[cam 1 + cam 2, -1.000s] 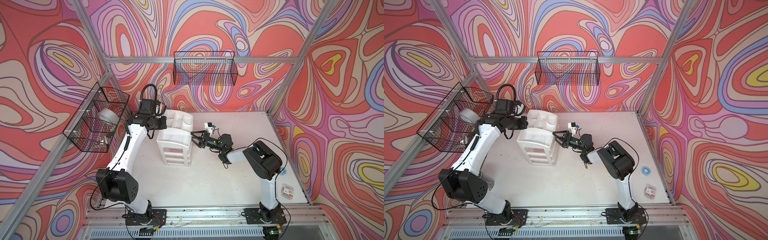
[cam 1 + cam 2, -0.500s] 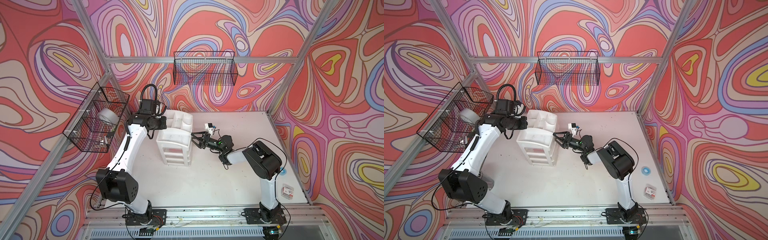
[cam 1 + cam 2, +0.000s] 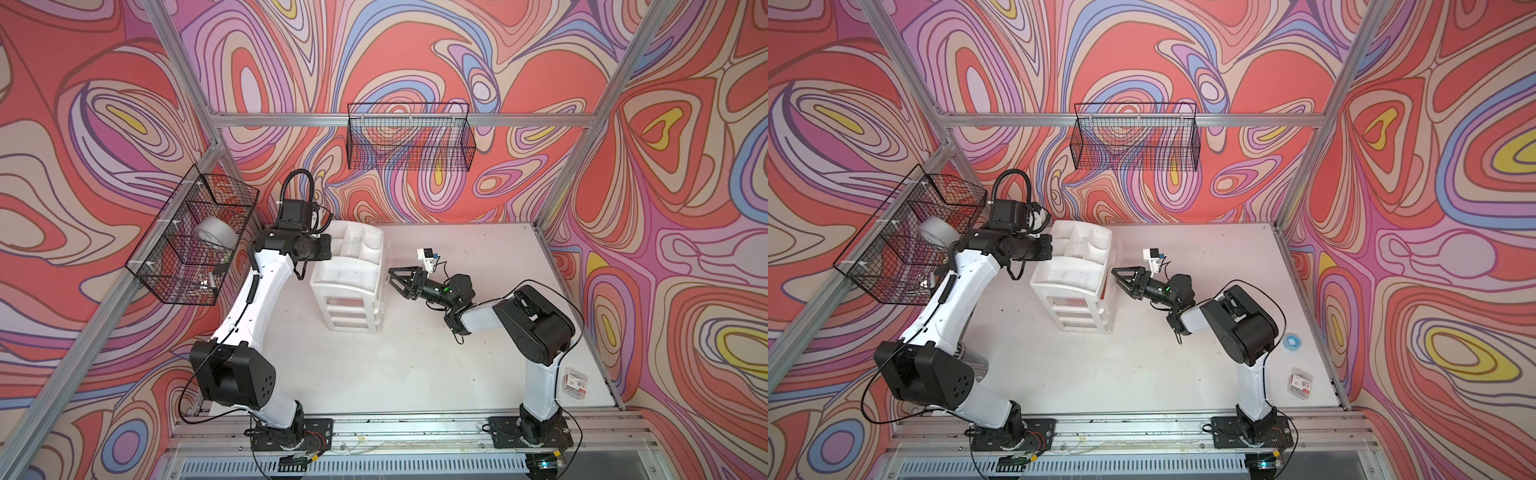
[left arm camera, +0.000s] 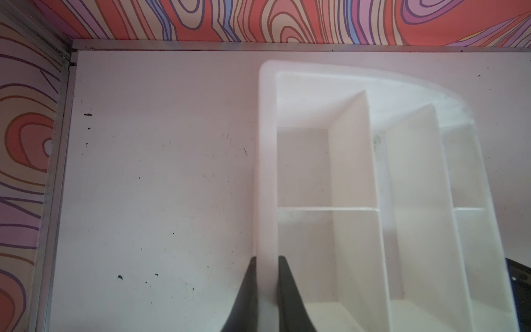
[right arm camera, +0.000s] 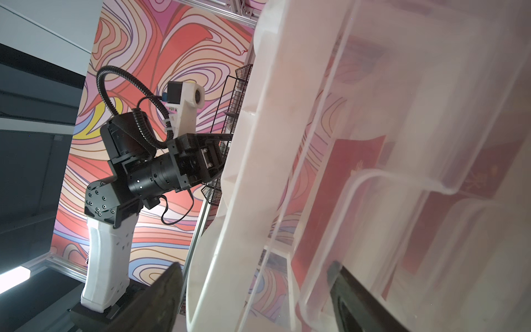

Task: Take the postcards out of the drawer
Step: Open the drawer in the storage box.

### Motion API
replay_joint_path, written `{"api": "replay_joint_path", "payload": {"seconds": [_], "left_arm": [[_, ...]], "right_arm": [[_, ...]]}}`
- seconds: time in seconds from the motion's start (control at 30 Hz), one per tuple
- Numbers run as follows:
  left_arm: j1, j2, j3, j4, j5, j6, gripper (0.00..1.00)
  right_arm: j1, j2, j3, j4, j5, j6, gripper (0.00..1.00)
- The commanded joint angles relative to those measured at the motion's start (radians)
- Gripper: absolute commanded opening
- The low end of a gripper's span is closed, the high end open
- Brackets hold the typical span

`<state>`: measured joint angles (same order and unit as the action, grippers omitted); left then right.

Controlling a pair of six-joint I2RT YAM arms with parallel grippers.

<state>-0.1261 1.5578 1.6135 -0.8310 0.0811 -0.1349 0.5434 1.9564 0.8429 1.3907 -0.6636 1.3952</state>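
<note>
Clear plastic drawer [image 5: 359,230], seemingly holding red postcards [image 5: 356,155], is sitting just in front of the wide-spread right gripper [image 5: 254,268], while the left gripper [image 4: 267,258] is pinching the organizer [image 4: 267,129] by its rim.

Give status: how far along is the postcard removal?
Done: left gripper clamps the organizer rim, bracing it. In hand: open right gripper at the drawer front, not gripping. Remaining: pull the drawer, lift out the postcards, visible red through its clear wall.
</note>
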Motion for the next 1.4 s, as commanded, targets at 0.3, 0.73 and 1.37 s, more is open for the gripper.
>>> {"api": "replay_joint_path", "payload": {"seconds": [0.3, 0.73, 1.37], "left_arm": [[0.006, -0.076, -0.052, -0.01, -0.039, -0.002, 0.0], [0.006, -0.087, -0.043, 0.009, -0.076, -0.033, 0.0], [0.05, -0.069, -0.081, 0.084, -0.01, -0.031, 0.0]], "right_arm": [[-0.043, -0.07, -0.045, 0.099, -0.028, -0.012, 0.8], [-0.058, 0.091, 0.159, -0.066, -0.091, -0.025, 0.74], [-0.057, -0.015, 0.264, -0.571, -0.098, -0.243, 0.55]]}}
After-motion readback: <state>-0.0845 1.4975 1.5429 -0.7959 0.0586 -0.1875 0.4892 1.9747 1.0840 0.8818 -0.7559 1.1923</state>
